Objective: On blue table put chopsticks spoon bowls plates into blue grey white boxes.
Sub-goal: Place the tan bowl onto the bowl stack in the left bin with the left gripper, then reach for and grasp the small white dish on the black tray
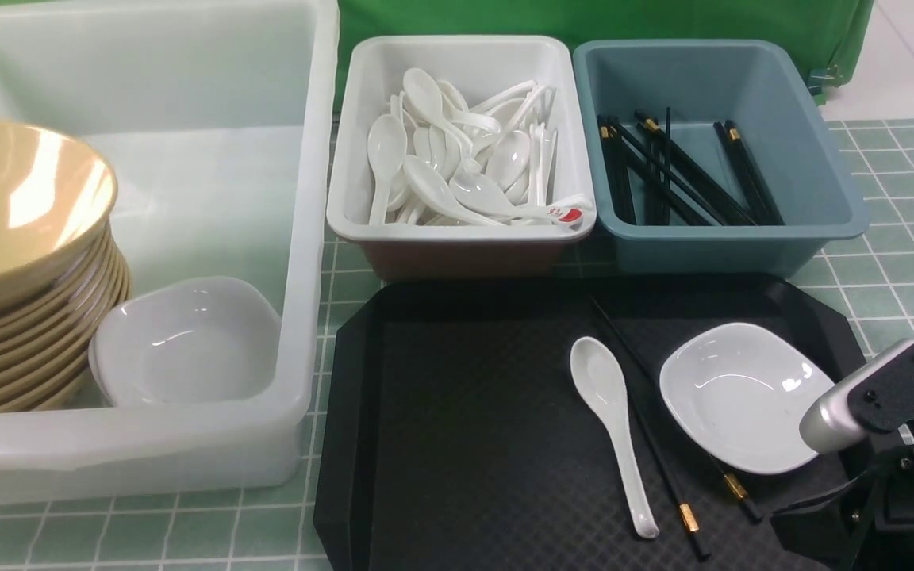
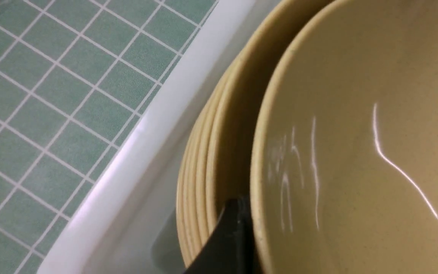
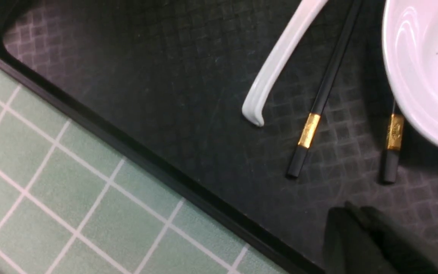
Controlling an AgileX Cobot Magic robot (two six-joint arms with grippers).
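Note:
A plain white spoon, two black chopsticks and a small white plate lie on the black tray. The plate rests over one chopstick. My right gripper is shut and empty, low over the tray's near edge, close to the chopsticks' gold-banded ends and the spoon handle. A stack of tan bowls stands in the large translucent box, its top bowl tilted. My left gripper is open, one finger outside the top bowl's rim and one inside.
White plates sit beside the bowls in the large box. The white box holds several spoons, one with a red mark. The blue-grey box holds several chopsticks. Both stand behind the tray on the teal grid table.

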